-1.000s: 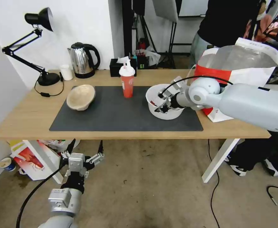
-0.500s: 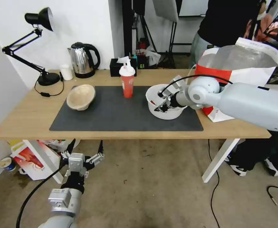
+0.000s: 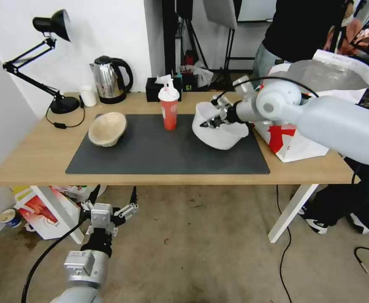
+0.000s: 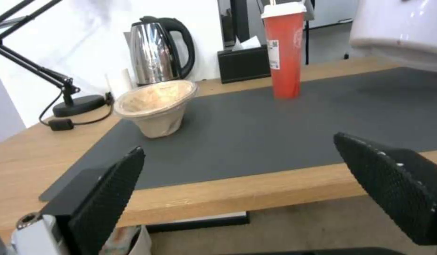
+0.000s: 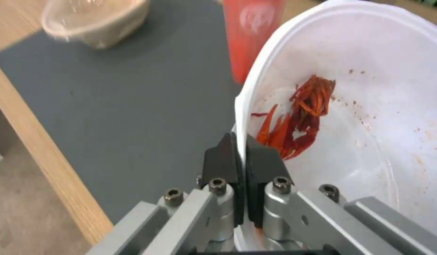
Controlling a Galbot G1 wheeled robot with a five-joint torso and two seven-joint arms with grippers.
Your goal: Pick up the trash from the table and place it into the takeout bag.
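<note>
My right gripper (image 3: 212,122) (image 5: 241,156) is shut on the rim of the white plastic bowl (image 3: 218,128) (image 5: 369,106), which hangs tilted above the dark grey mat (image 3: 159,147). Red residue (image 5: 299,113) clings inside the bowl. The red drink cup (image 3: 169,110) (image 4: 284,53) stands upright at the mat's back edge. Upright at the mat's left end sits the beige pulp bowl (image 3: 107,128) (image 4: 157,104). The white-and-red takeout bag (image 3: 314,109) stands open at the table's (image 3: 33,155) right end, behind my right arm. My left gripper (image 3: 109,204) (image 4: 247,184) is held open in front of the table's front edge.
A black desk lamp (image 3: 50,59), a small white cup (image 3: 88,96), a steel kettle (image 3: 109,80) and a black tissue box (image 3: 161,90) line the table's back. A red-and-white carton (image 3: 41,210) sits on the floor under the left end. A person stands behind the bag.
My right gripper has lifted the white bowl off the mat and tilted it, moving it up and toward the back. The left arm has not moved.
</note>
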